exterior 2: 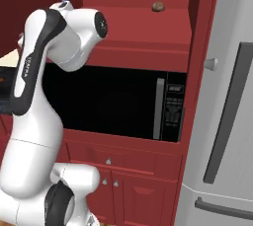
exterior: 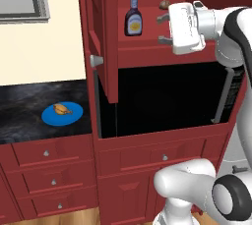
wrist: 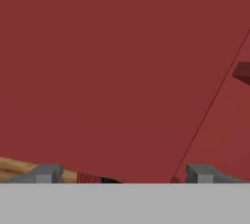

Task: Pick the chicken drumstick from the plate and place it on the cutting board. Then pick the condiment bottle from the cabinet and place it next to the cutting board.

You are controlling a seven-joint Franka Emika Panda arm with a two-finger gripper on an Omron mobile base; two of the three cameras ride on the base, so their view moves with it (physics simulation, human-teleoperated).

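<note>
The gripper point(exterior: 161, 28) is spread wide and empty, level with the cabinet point(exterior: 106, 32) shelf, its fingers aimed sideways toward the bottle point(exterior: 133, 16). The bottle stands upright on that shelf just beside the open cabinet door, a short gap from the fingertips. A small brown lump point(exterior: 164, 5) sits deeper on the shelf, behind the gripper. The drumstick point(exterior: 62, 109) lies on the blue plate point(exterior: 51, 117), on the dark counter point(exterior: 29, 106) down and left of the cabinet, so the first step looks undone.
</note>
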